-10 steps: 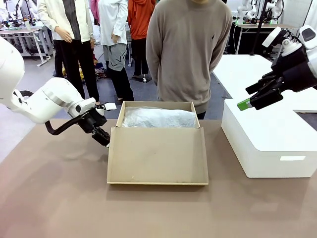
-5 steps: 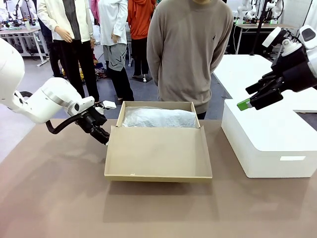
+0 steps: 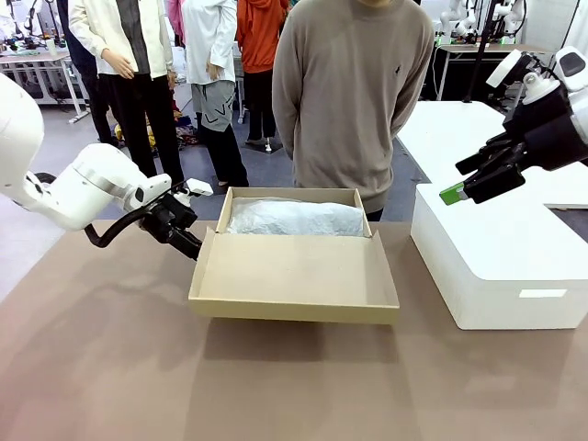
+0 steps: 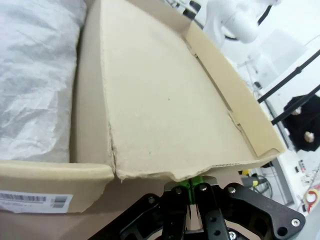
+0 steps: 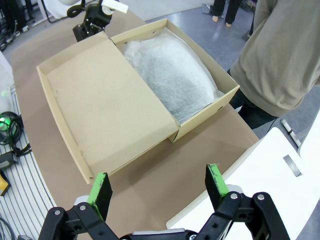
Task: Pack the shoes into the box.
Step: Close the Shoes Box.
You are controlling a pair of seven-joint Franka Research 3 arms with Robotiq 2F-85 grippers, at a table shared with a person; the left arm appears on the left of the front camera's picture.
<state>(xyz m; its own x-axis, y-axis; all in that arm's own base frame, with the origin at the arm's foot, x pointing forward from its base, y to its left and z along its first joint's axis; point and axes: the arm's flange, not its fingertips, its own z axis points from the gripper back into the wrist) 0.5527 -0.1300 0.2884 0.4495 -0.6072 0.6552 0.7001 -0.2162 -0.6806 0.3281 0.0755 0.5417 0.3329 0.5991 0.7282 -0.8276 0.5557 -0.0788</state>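
The tan cardboard box [image 3: 292, 194] stands at the table's far middle, lined with white tissue paper [image 3: 294, 219] that bulges over whatever lies inside; the shoes are hidden. Its attached flap lid [image 3: 294, 276] stretches toward me, tilted up off the table. My left gripper [image 3: 188, 246] is shut under the lid's left edge, and in the left wrist view the green pads [image 4: 192, 186] push up the cardboard lid [image 4: 165, 110] from below. My right gripper [image 3: 459, 191] hangs open in the air above the white block, its green fingers [image 5: 216, 181] wide apart.
A large glossy white block [image 3: 496, 266] sits on the table's right side. A person in a beige sweater [image 3: 354, 92] stands just behind the box, arms behind the back. Other people stand farther off at the back left. Brown tabletop [image 3: 276, 386] lies bare in front.
The left gripper has risen and drawn slightly left, lifting the lid's front edge off the table so the flap tilts upward. The right arm has not moved.
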